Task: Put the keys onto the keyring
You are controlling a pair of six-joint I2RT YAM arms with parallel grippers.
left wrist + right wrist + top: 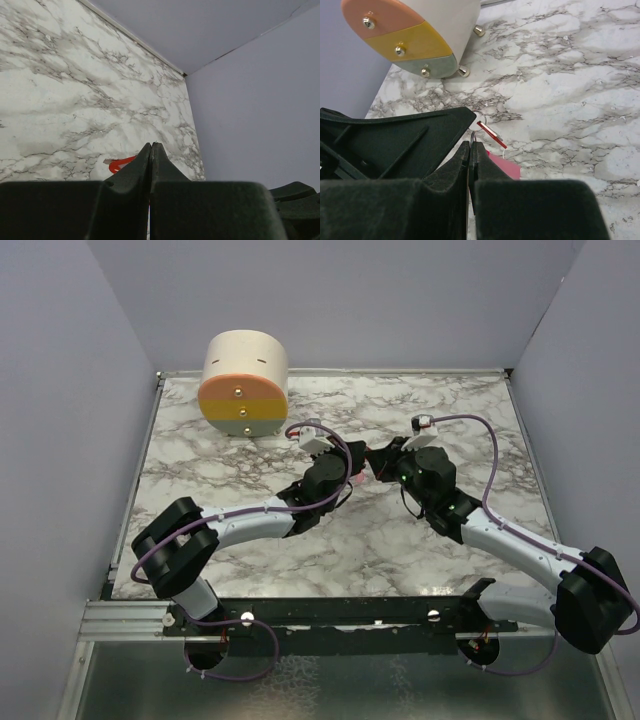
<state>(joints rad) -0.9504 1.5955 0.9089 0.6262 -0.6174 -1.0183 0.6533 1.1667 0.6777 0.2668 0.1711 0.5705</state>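
Right gripper (471, 145): black fingers pressed together at lower centre of its wrist view, clamped on the wire of a thin silver metal keyring with a bright-pink strip (479, 117).
Keyring: the ring sits just above the right fingertips. The pink strip (503, 165) shows just right of the right finger, partly hidden behind it.
Left gripper (151, 146): fingers closed flat against each other with no gap. Its black tip reaches the ring from the left in the right wrist view. Whether it pinches anything cannot be told.
Small flat red key (492, 134): slants down to the right, edge-on, with its upper end at the ring. Whether it is threaded on cannot be told. In the left wrist view it peeks out left of the closed fingers.
Both grippers: meet tip to tip at centre of the overhead view.
White grey-veined marble table (440, 540): under both arms.
Cream round drum (245, 380): upper left of the overhead view, its face banded peach, yellow and grey-green with brass knobs, well apart from the grippers.
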